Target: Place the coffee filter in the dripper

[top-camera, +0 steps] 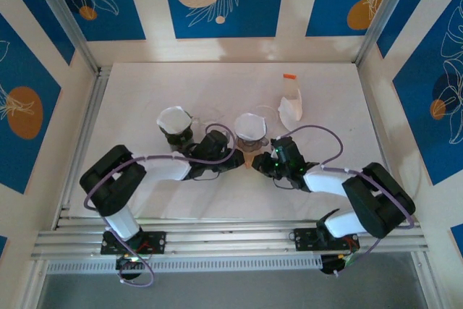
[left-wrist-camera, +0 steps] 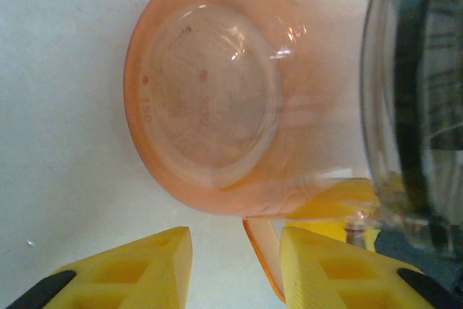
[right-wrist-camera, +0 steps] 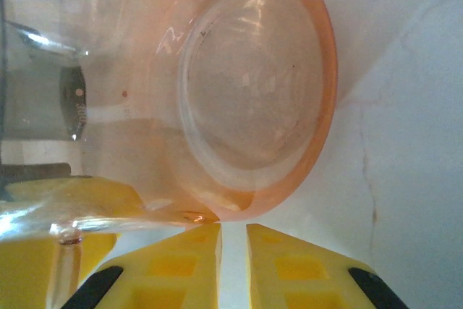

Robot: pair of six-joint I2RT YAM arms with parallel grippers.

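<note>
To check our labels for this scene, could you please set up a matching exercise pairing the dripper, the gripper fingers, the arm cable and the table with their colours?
Things:
1 dripper
2 fingers
3 cable
4 table

Colours:
A purple
B white
C see-through orange
D yellow

Pairs: 1-C; 2-D; 3-A; 4-B

The left arm (top-camera: 163, 166) and right arm (top-camera: 329, 181) had white shells, black joints and looping purple cables (top-camera: 322, 129). Their fingers (left-wrist-camera: 137, 269) were yellow, recessed, black-backed.
</note>
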